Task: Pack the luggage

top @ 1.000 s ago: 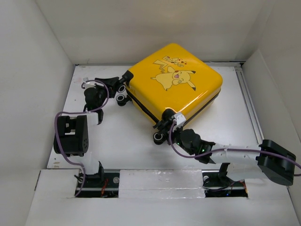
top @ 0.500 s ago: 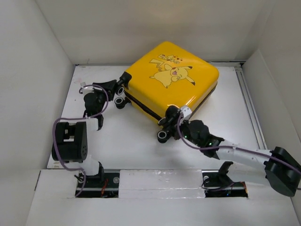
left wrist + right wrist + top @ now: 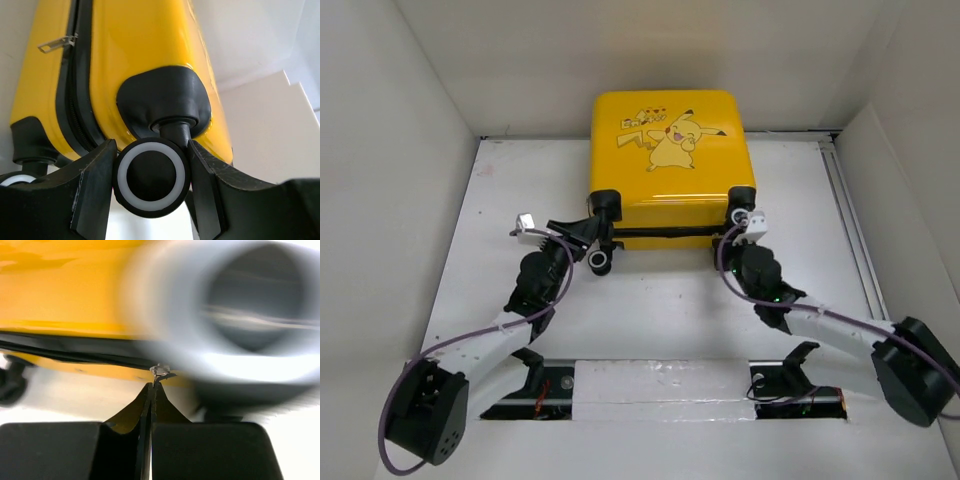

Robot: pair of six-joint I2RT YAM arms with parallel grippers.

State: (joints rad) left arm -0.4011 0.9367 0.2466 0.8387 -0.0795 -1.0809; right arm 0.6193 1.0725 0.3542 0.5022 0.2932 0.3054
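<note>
Your luggage [image 3: 670, 150] lies shut at the far side, so maybe only zipping is left. Your left gripper [image 3: 150, 146] hugs a wheel [image 3: 151, 176]. Your right gripper [image 3: 151, 390] is pinched shut on what looks like the zipper pull [image 3: 159, 371].

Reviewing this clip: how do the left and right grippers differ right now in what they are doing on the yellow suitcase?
The left gripper has its fingers spread, clamped on either side of a black wheel; the right gripper is fully shut, fingers pressed flat together. The left holds a bulky round part; the right seems to pinch a small metal zipper pull. Both work the near edge of the luggage.
</note>
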